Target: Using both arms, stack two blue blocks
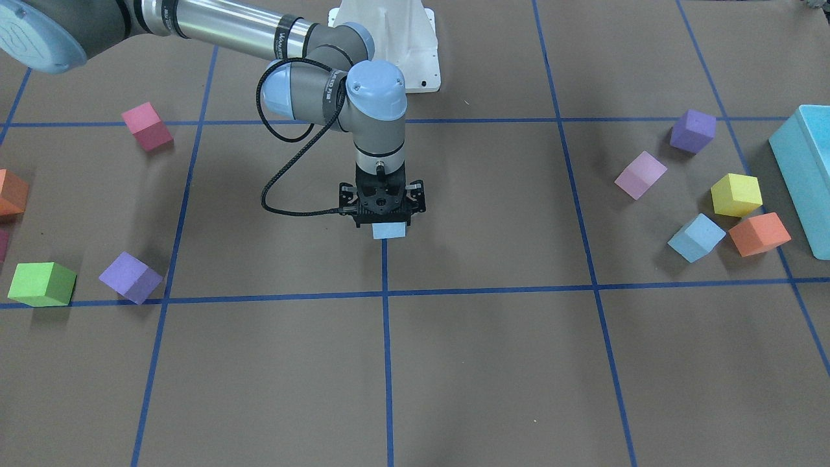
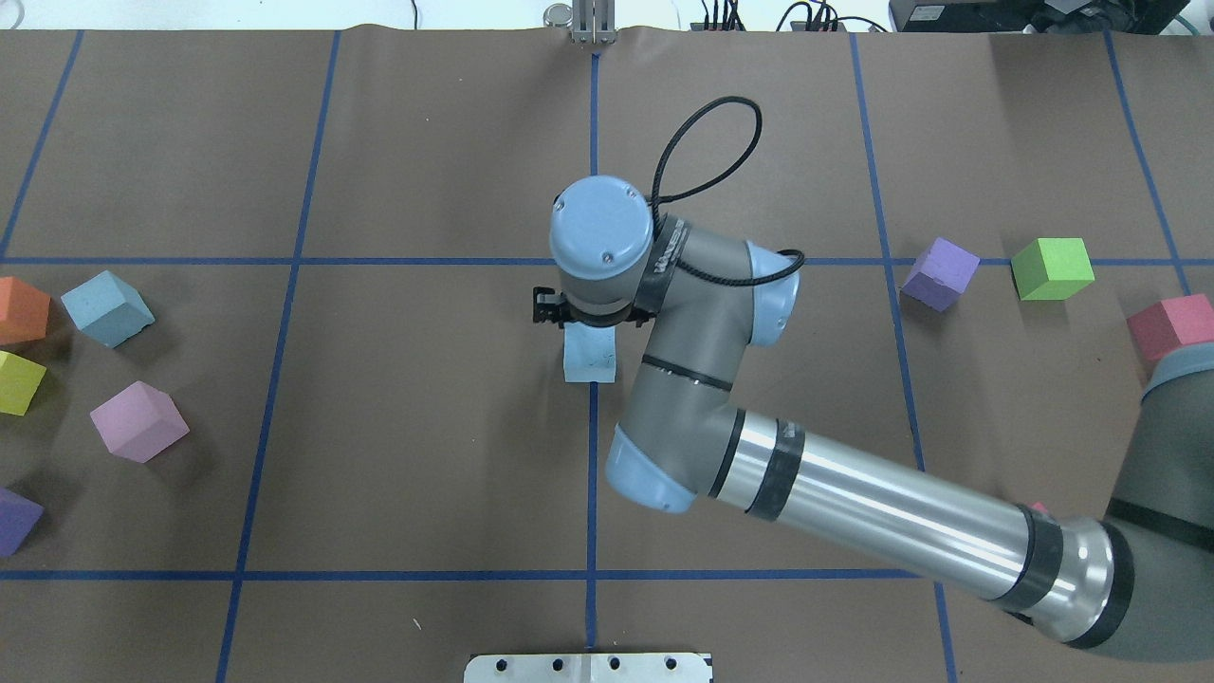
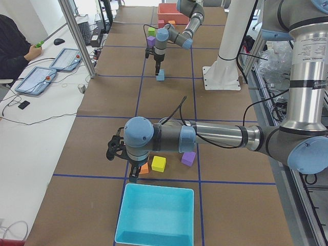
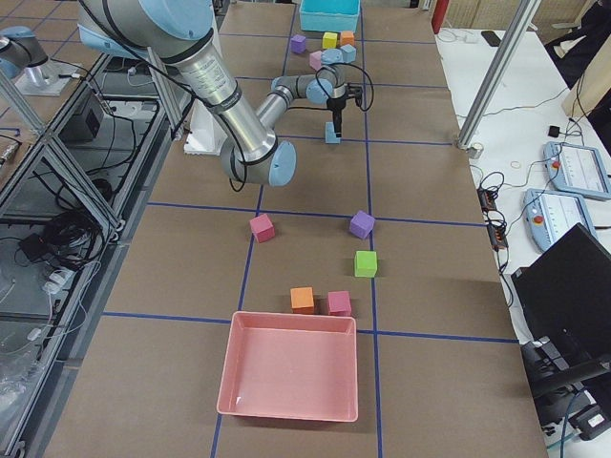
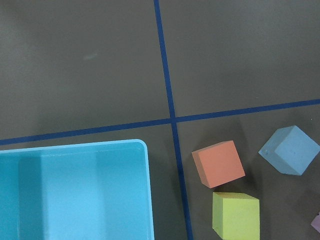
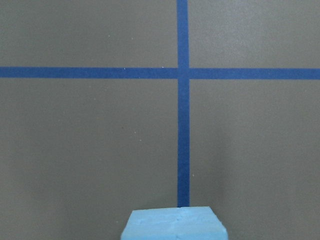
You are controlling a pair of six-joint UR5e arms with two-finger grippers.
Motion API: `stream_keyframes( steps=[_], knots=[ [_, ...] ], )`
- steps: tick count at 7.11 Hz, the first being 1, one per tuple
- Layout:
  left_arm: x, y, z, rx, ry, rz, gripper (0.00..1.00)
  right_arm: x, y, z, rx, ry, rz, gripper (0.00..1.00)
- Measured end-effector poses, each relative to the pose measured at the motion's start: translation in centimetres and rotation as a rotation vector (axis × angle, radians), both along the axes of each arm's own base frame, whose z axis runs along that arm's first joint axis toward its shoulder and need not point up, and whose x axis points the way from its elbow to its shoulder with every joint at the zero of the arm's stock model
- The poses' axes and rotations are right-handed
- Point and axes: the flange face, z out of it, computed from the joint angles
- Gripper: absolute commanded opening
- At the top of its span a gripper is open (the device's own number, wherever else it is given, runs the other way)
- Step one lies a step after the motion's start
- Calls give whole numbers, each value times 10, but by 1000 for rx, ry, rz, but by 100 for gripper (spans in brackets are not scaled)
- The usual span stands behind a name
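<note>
One blue block (image 1: 389,231) rests on the centre tape line, and it also shows in the overhead view (image 2: 589,359) and at the bottom of the right wrist view (image 6: 174,224). My right gripper (image 1: 388,222) points straight down and is open above the block. The second blue block (image 1: 696,237) lies on the table among other cubes near the turquoise bin, and it also shows in the left wrist view (image 5: 290,150). My left gripper (image 3: 133,173) hangs above those cubes. It shows only in the exterior left view, so I cannot tell if it is open.
The turquoise bin (image 1: 804,168) stands at the table's end on my left. An orange cube (image 1: 758,233), a yellow cube (image 1: 736,194), a pink cube (image 1: 640,174) and a purple cube (image 1: 692,130) crowd the second blue block. A green cube (image 1: 42,284) and another purple cube (image 1: 131,277) lie on my right side.
</note>
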Motion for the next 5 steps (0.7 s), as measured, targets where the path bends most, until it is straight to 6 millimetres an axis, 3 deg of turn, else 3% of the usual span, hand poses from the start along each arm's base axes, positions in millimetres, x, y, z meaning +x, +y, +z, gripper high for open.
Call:
stream_keyframes(
  steps=[1, 2, 4, 5],
  knots=[
    [6, -16, -17, 35, -6, 17, 98, 48, -40, 16, -6, -14, -34, 100],
    [24, -36, -36, 86, -17, 61, 98, 112, -79, 41, -5, -33, -68, 100],
    [95, -69, -68, 206, -63, 203, 98, 251, -139, 110, 27, -45, -118, 100],
    [132, -78, -77, 241, -82, 267, 98, 312, -157, 147, 56, -30, -136, 100]
  ],
)
